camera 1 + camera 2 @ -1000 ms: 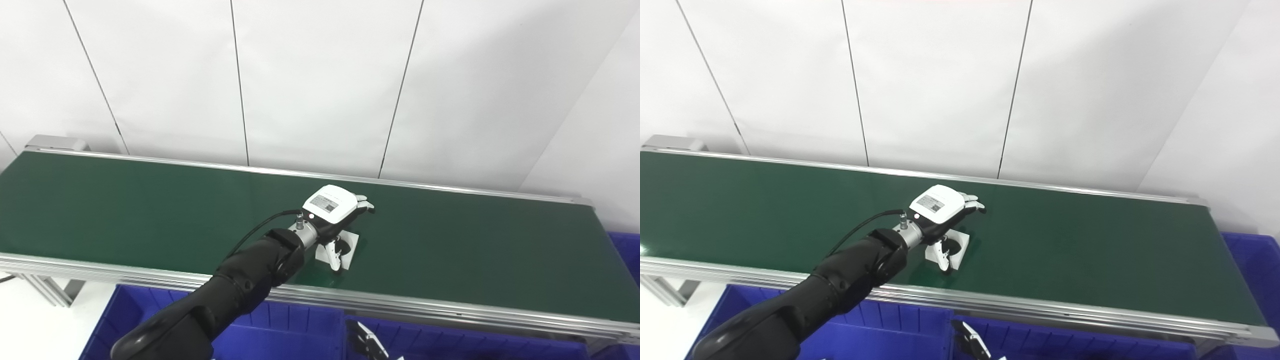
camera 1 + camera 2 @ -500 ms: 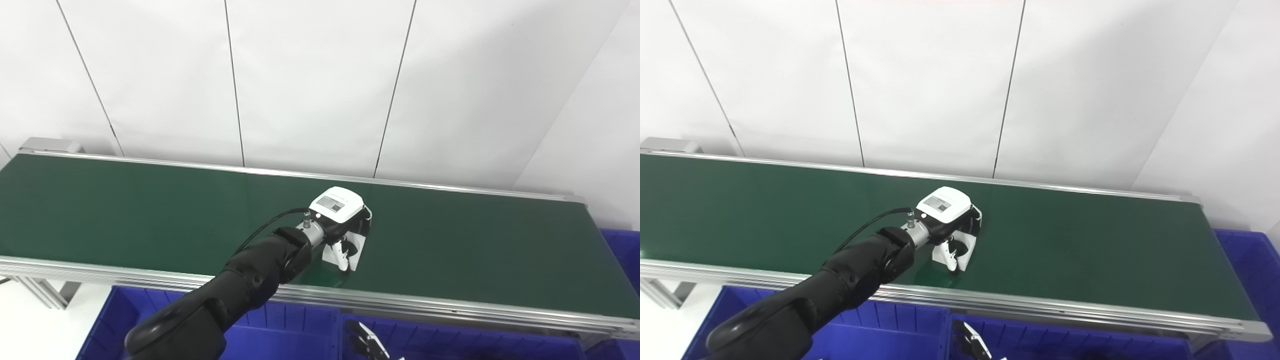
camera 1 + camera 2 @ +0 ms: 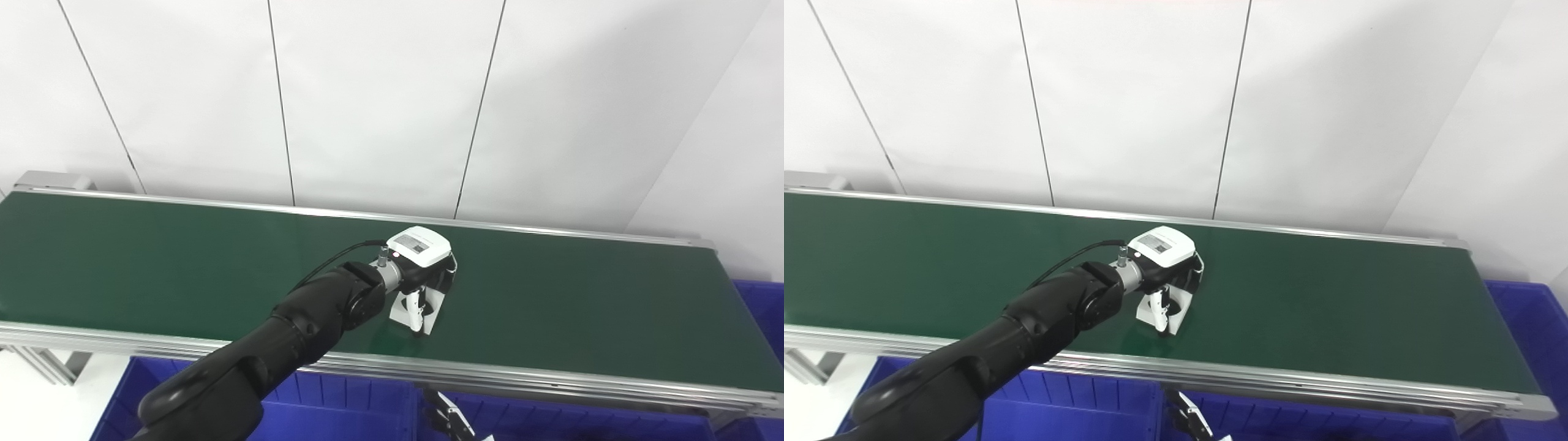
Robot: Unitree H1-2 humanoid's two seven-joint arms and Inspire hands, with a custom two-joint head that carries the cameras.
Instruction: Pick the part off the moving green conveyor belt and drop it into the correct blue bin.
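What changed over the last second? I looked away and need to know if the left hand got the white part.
The left hand, spread flat over the white part a second ago, has curled its fingers down around it and now appears shut on it. The part still looks to be on the green belt, tipped up from flat. The right hand stayed low by the blue bins.

conveyor belt (image 3: 153, 263): dark green, silver metal rails
part (image 3: 418, 309): white
left hand (image 3: 422, 263): white back cover with a grey label, black beneath
left arm (image 3: 288, 343): glossy black
bins (image 3: 343, 404): blue, lower edge of frame
wall (image 3: 380, 104): white panels, thin dark seams
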